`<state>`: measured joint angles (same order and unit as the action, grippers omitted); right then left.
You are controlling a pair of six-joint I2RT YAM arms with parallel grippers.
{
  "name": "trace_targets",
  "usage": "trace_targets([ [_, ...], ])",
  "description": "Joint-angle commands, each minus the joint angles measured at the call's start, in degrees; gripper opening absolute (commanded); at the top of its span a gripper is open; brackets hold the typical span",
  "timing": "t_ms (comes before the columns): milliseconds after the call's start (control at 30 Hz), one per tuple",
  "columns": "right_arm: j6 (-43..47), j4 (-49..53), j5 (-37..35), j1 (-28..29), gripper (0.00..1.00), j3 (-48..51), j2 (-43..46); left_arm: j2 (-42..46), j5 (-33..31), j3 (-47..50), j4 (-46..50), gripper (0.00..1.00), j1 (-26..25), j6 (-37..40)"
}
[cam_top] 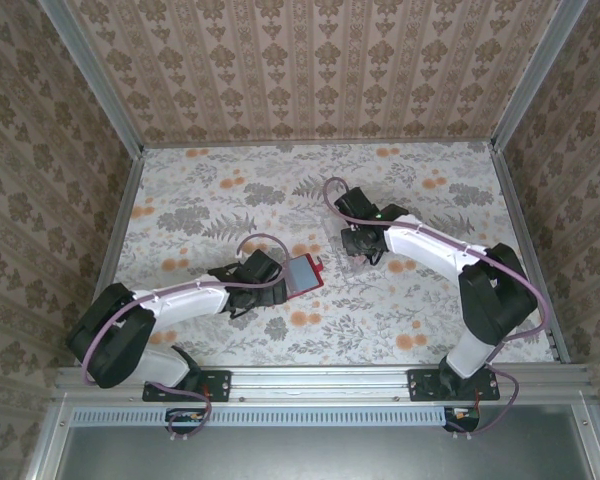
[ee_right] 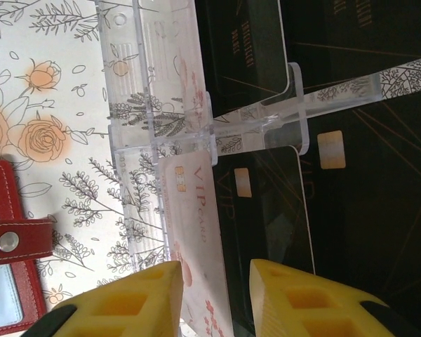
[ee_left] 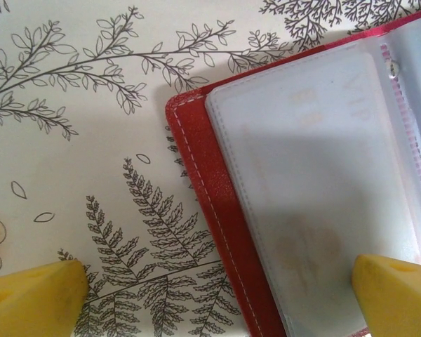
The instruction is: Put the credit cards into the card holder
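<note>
On the floral table [cam_top: 430, 330], the clear tray [ee_right: 154, 84] of credit cards [ee_right: 266, 210] sits just right of the open red card holder [cam_top: 302, 273], over which the left gripper [ee_left: 221, 291] hangs spread wide, while the right gripper [ee_right: 214, 281] straddles the pink VIP card [ee_right: 196, 210], whose long axis points away from it, jaws narrow, grip impossible to tell.

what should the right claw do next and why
Probably close on the pale card and lift it out of the clear tray. The right claw straddles that card's edge, with a gap showing on one side, so it isn't gripped yet. The wallet lies open under the open left claw, ready to receive it.
</note>
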<state>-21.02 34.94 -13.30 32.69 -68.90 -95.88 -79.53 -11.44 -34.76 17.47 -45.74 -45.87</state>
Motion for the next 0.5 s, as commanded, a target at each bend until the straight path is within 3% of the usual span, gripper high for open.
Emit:
trace_targets([
  [0, 0.43, 1.54, 0.25, 0.42, 0.32, -0.7, -1.63, -1.51, -0.51, 0.72, -0.7, 1.0, 0.05, 0.13],
  [467, 0.28, 2.33, 0.56, 2.0, 0.32, -1.23, -3.0, -1.41, -0.48, 1.85, -1.48, 1.0, 0.08, 0.03],
])
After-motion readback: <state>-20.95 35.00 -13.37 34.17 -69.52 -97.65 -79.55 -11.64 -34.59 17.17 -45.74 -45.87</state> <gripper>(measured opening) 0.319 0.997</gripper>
